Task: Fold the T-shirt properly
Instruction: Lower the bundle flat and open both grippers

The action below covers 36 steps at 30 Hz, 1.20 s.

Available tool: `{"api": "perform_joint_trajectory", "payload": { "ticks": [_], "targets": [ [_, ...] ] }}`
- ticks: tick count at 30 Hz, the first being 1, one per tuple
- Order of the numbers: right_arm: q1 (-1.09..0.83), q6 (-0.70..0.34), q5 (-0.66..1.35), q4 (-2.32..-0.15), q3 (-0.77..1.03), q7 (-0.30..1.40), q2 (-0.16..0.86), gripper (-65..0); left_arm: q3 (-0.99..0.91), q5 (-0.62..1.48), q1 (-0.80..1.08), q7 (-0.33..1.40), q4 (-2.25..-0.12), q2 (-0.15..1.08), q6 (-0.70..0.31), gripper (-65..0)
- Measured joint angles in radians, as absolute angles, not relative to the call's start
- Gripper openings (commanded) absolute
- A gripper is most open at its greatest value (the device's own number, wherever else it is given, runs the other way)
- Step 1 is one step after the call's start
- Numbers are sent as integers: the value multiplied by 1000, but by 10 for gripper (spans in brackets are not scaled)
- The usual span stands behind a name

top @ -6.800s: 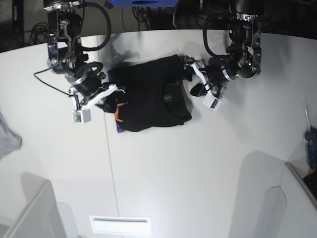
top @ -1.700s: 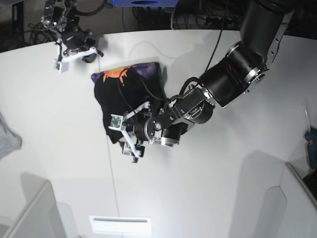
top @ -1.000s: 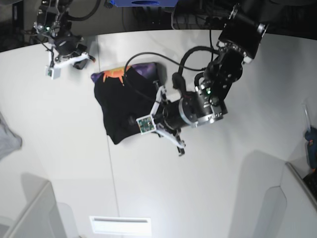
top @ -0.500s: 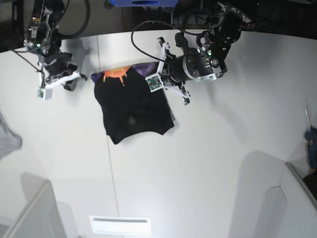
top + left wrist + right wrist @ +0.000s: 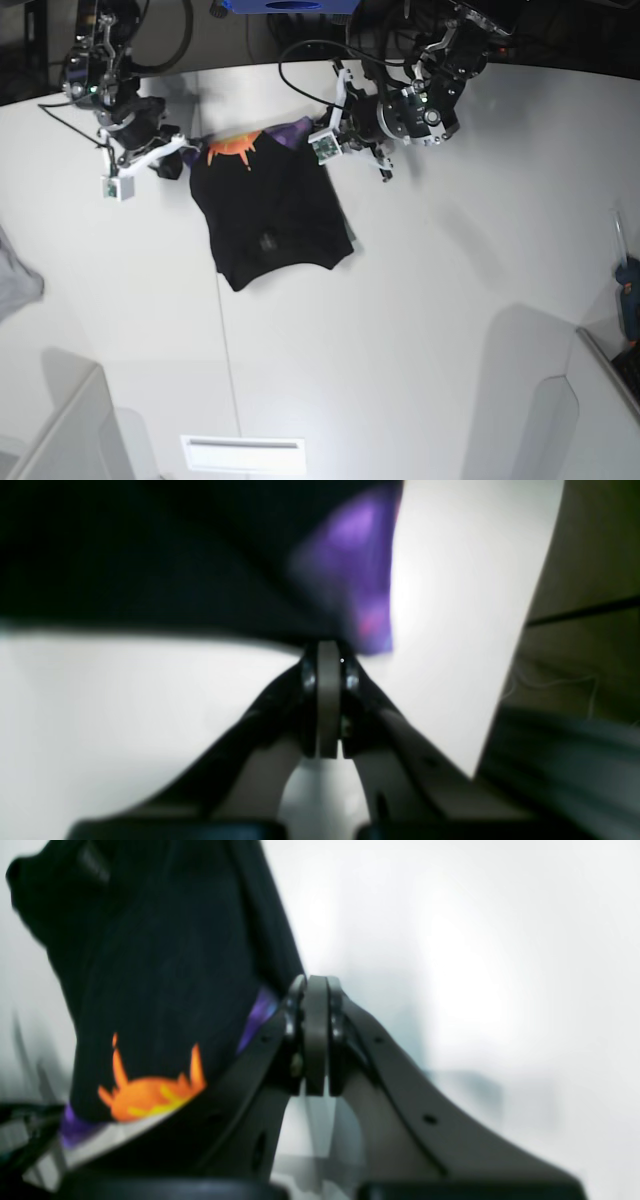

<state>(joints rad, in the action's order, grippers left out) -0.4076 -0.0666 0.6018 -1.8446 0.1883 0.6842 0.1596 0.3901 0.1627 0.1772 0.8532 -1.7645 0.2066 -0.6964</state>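
T-shirt (image 5: 272,215) is held up between the grippers in a compact black bundle over the white table (image 5: 420,300), toward the far edge around eleven o'clock from the table's middle; the folding looks well advanced, though the orange-and-purple print shows at its twelve o'clock edge and the outline is uneven, so squaring up seems left. Going left to right in the base view, the right gripper (image 5: 178,152) sits at the bundle's ten o'clock corner and the left gripper (image 5: 335,128) at its one o'clock corner. Only the wrist views show the jaws pressed together: the right gripper (image 5: 315,985) at the cloth's purple corner, the left gripper (image 5: 327,647) at its purple edge.
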Motion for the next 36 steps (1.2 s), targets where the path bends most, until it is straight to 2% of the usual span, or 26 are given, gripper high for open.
{"api": "perform_joint_trajectory", "payload": {
  "ticks": [11, 36],
  "targets": [
    [-471, -65, 601, -1844, 142, 679, 151, -650, 376, 167, 138, 849, -1766, 250, -696, -650],
    [-524, -65, 603, -1845, 143, 672, 150, -650, 376, 166, 98, 849, -1768, 266, -697, -650]
  ]
}}
